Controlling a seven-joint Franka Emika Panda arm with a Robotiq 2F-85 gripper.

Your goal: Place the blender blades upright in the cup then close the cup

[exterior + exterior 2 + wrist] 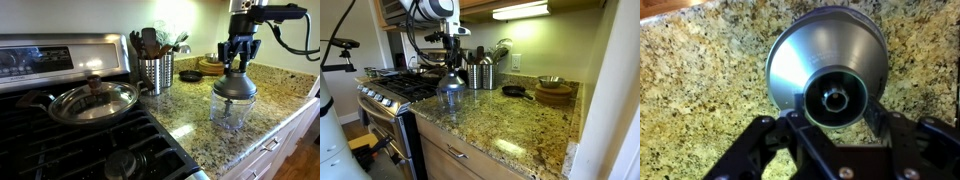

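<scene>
Two exterior views are showing the cup standing near the front edge of the granite surface, with open room around it. The gripper is hanging above, jaws flanking the knob of the silver dome lid; they are clamping it. Only the wrist view is showing the knob's top.
</scene>
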